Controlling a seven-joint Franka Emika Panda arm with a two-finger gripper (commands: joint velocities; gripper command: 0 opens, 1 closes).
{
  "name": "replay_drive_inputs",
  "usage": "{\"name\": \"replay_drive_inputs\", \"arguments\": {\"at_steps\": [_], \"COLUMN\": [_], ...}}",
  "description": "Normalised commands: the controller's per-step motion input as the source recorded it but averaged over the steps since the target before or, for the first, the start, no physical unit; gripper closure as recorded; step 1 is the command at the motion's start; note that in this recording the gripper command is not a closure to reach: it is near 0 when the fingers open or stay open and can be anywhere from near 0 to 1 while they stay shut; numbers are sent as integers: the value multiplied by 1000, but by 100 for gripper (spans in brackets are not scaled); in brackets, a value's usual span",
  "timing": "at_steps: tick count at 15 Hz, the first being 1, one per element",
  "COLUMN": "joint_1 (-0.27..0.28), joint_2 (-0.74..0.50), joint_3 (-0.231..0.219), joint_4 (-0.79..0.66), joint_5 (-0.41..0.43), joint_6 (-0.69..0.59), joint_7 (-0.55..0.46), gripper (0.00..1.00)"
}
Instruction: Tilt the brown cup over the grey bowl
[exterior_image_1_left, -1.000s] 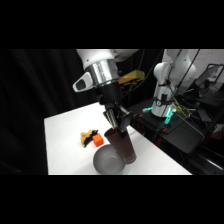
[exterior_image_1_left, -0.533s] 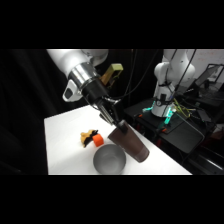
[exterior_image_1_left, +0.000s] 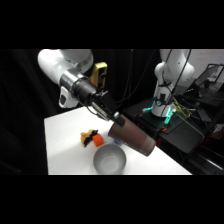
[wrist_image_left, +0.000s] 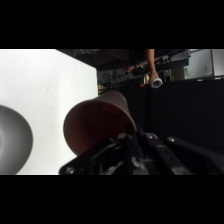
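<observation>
Claw (exterior_image_1_left: 114, 120) closed on the brown cup (exterior_image_1_left: 133, 137), pinching its wall at the rim; in the wrist view the black linkage overlaps the lower edge of the cup's mouth (wrist_image_left: 97, 125), one finger seemingly inside and one outside, though the fingertips themselves are lost in shadow. Cup held off the worktop (exterior_image_1_left: 65, 135) and tipped steeply, close to lying on its side, mouth up toward the wrist and base pointing down and to the picture's right. Grey bowl (exterior_image_1_left: 109, 160) below and slightly left of the cup, near the worktop's front edge; seen at the left margin of the wrist view (wrist_image_left: 12, 137), well to one side of the cup's mouth. A small blue cup is coming out of the brown cup's mouth. Small orange and dark objects (exterior_image_1_left: 92, 138) resting just behind the bowl.

Judging by looks: a stiff, thin-walled tumbler, probably light, smooth and tapered, so likely to slip if gripped low around the body. Rim pinch suits it, giving control of the tilt without crushing. Risk lies in the cup pivoting between the fingers while tipped this far. Mouth not aimed at the bowl for now, so the tilt looks off from a pour.
</observation>
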Motion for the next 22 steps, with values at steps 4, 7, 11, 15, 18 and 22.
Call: {"name": "replay_drive_inputs", "arguments": {"at_steps": [4,7,11,15,18,22], "joint_1": [200,132,59,-26,-105,-63], "joint_2": [-183,-352,-459,-515,-410,-333], "joint_3": [-172,-104,-84,-135,-168,-151], "joint_4": [-3,-244,-465,-666,-634,-551], "joint_5": [-423,-490,-470,-392,-338,-375], "joint_6": [303,403,516,633,635,549], "joint_7": [139,142,142,169,268,449], "gripper": [10,10,10,11,10,10]}}
